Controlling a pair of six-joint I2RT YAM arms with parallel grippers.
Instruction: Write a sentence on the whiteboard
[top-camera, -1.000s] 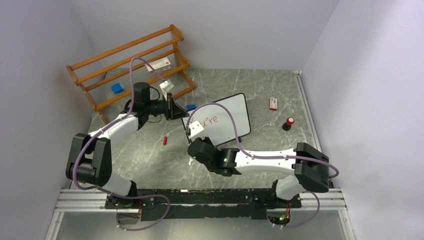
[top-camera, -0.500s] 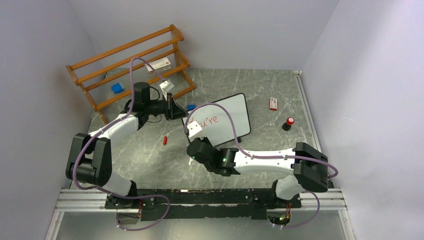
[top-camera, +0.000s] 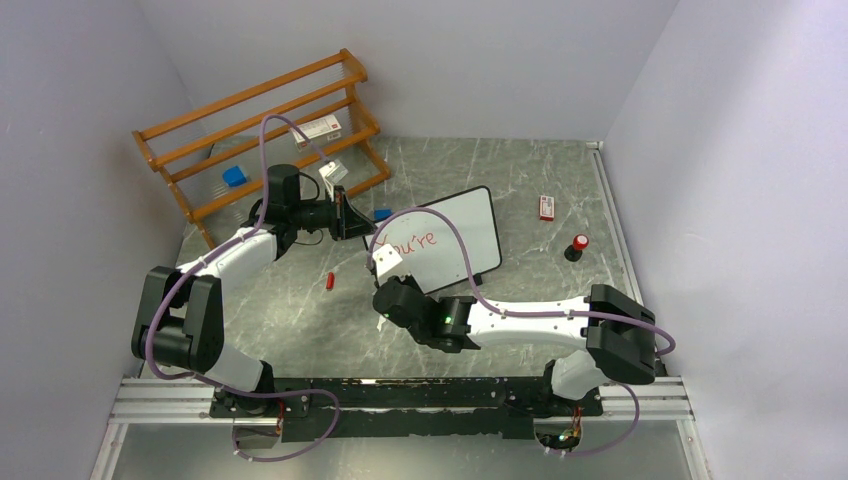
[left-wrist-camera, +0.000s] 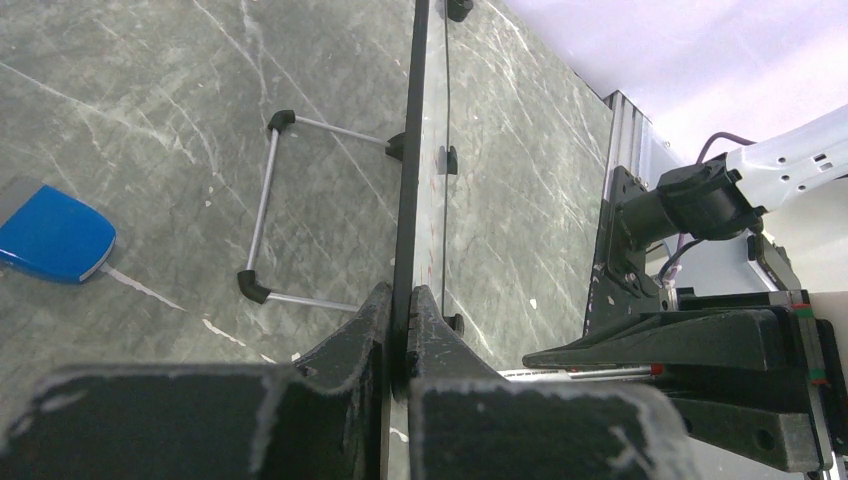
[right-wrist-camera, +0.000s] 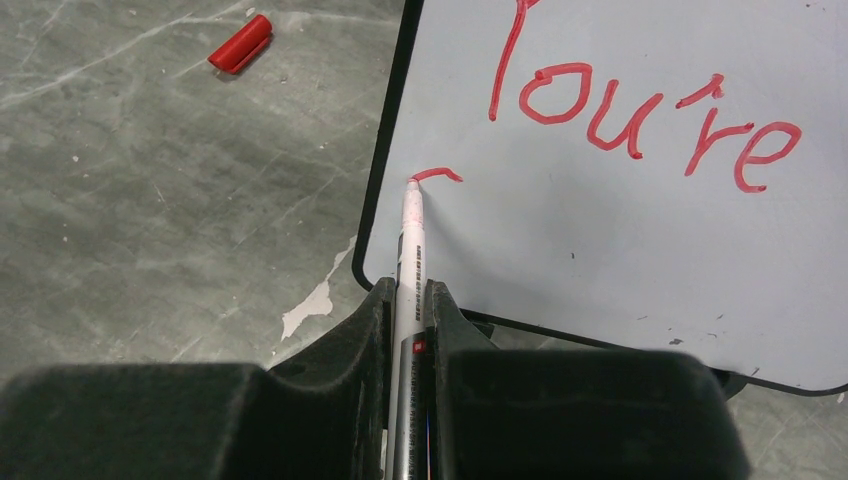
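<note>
Whiteboard (top-camera: 480, 232) — light, stiff, probably skids under pen pressure; left pincer (left-wrist-camera: 402, 310) clamps its frame edge. Right pincer (right-wrist-camera: 410, 298) grips marker (right-wrist-camera: 412, 225) mid-barrel, tip on board.

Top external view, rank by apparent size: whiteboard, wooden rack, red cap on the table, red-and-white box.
1. wooden rack
2. whiteboard
3. red-and-white box
4. red cap
The last two are both small, but the box looks bigger.

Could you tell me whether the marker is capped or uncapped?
Uncapped: the marker rests its bare tip on the whiteboard; a red cap lies apart.
</note>
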